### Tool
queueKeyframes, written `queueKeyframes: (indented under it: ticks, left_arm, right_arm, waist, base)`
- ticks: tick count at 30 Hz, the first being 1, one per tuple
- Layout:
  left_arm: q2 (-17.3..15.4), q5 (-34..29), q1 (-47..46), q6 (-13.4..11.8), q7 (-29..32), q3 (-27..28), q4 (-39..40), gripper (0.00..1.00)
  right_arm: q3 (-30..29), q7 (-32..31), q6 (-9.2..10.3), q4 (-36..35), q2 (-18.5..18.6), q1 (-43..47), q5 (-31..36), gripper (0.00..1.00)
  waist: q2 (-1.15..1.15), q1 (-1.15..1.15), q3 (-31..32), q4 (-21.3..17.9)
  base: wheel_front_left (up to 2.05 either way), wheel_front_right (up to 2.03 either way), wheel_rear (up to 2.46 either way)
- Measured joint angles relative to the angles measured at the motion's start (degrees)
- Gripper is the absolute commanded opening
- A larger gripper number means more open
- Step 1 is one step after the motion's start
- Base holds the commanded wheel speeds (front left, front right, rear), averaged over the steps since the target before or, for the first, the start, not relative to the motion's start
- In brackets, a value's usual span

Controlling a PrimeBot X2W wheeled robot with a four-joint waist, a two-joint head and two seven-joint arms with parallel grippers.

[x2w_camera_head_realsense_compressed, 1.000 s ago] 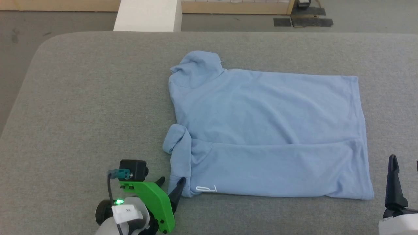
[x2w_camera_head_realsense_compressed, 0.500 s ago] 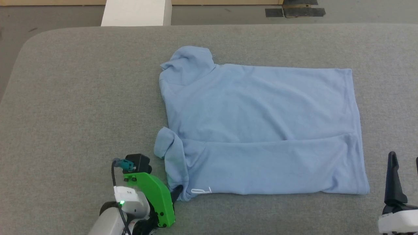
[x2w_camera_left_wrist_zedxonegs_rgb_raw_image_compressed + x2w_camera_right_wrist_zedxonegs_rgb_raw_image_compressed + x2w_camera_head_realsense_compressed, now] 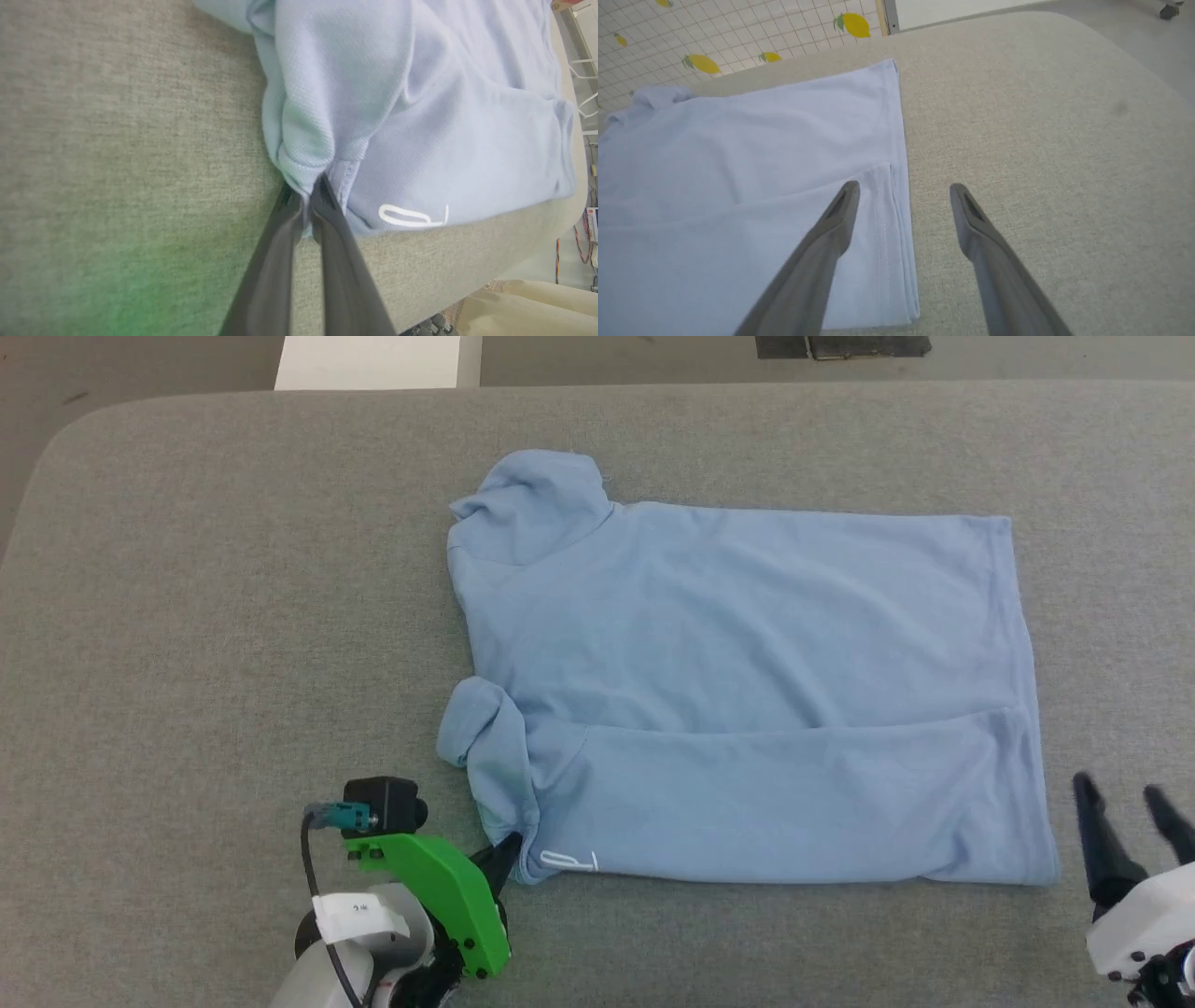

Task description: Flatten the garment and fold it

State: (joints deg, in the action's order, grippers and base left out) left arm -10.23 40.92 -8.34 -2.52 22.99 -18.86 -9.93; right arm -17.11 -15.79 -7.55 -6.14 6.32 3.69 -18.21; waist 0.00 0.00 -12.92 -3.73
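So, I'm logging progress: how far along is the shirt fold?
Done: the garment lies mostly flat on the table, its near strip apparently folded over. In hand: left gripper shut on the near left corner; right gripper open at the hem. Left: remaining folds.

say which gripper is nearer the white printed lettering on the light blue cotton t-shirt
Left. Left gripper pinches the T-shirt beside the white lettering; right gripper hangs open by its far hem.

The right hand has its two dark fingers wide apart. The left one is over the right edge of the light blue garment, which lies flat; the right one is over the grey surface.
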Motion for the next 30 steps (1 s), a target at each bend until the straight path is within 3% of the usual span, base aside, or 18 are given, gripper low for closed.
queueKeyframes:
  ticks: [3, 6, 15, 16, 17, 18, 30]
  left_arm:
    - [0.0, 0.0, 0.0, 0.0, -0.4, 0.0, 0.5, 0.00]
    - [0.2, 0.1, 0.0, 0.0, -0.5, 0.0, 0.7, 0.00]
    - [0.7, 0.1, -0.7, 0.0, -0.7, -0.7, 1.4, 0.00]
    - [0.7, 0.1, -0.8, 0.0, -0.6, -0.8, 1.4, 0.00]
    - [0.8, 0.1, -0.9, 0.0, -0.4, -0.8, 1.5, 0.00]
    - [0.8, 0.2, -1.0, 0.0, -0.3, -0.8, 1.5, 0.00]
    - [-0.4, 3.2, 1.8, -0.4, -0.9, 2.2, 4.8, 0.00]
  right_arm:
    - [-0.3, -9.5, 0.00, 1.8, 1.0, -0.3, -0.8, 1.00]
    - [-0.3, -14.5, 0.00, 2.8, 2.1, -0.7, -1.3, 1.00]
    - [0.2, -20.5, -0.01, 8.1, 1.9, -2.3, -2.6, 1.00]
    - [0.2, -20.9, -0.01, 8.4, 2.0, -2.4, -2.7, 0.67]
    - [-0.2, -21.1, -0.01, 8.6, 1.8, -2.6, -3.2, 0.18]
    - [-0.3, -21.3, -0.01, 8.7, 1.8, -2.8, -3.5, 0.00]
    - [-1.1, -21.4, -0.01, 5.7, 1.6, -3.9, -5.3, 0.00]
  waist:
    - [0.00, 0.00, -0.4, 0.3]
    - [0.00, 0.00, -0.8, 0.6]
    - [0.00, 0.00, -2.3, 2.4]
    - [0.00, 0.00, -2.5, 2.5]
    - [0.00, 0.00, -2.7, 2.7]
    - [0.00, 0.00, -2.8, 2.8]
    - [0.00, 0.00, -0.4, 2.4]
  base:
    - [0.00, 0.00, 0.00]
    - [0.00, 0.00, 0.00]
    - [0.00, 0.00, 0.00]
    - [0.00, 0.00, 0.00]
    - [0.00, 0.00, 0.00]
    - [0.00, 0.00, 0.00]
    - [0.00, 0.00, 0.00]
